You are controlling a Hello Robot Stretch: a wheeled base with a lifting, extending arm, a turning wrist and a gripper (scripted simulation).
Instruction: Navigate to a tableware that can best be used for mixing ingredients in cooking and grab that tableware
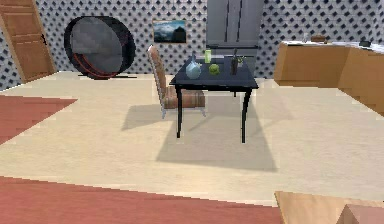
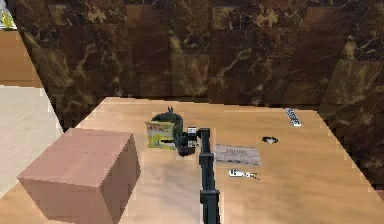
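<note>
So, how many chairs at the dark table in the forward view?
1. The brown wooden chair with a reddish seat stands at the left side of the dark square table; another could be hidden behind it.

Forward faces room, side close over table (image 2: 320,160)

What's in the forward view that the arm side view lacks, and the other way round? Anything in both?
Forward view: a dark table carrying small things, a chair, a big round disc, a grey fridge, wood counters. Arm side view: a wooden tabletop with a cardboard box, the arm, its fingers near a dark thing and a yellow-green pack. Both: pale wood floor.
</note>
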